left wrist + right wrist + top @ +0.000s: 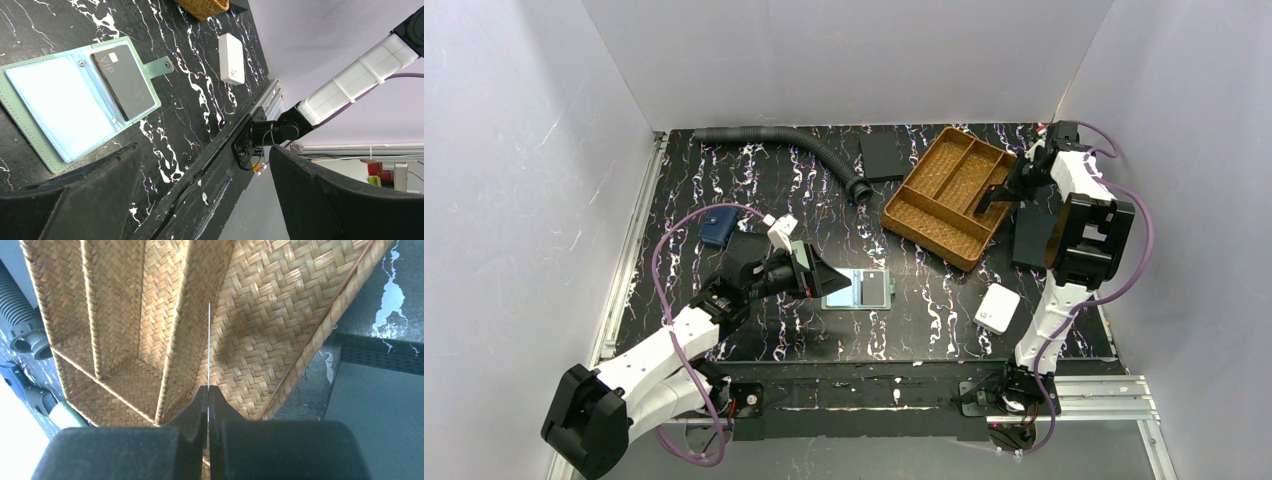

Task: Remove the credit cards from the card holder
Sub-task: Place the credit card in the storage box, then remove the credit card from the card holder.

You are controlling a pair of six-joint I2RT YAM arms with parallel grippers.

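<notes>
Room betw. card holder (842, 290) & white box (997, 308); woven tray (939, 228) blocks behind.

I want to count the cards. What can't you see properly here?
- Right wrist: the card in the right gripper shows only its thin edge; its face is hidden.
- Left wrist: the card holder is cut off at a corner by the picture's left edge.
- Left wrist: small print on the black card is too tiny to read.

- The card holder (160, 67) is coloured sage green, pale blue inside.
- The black card (122, 82) is lettered, seemingly in pink.
- The table (200, 100) is veined white on black (marble-like).
- The tray (280, 315) is woven tan.
</notes>
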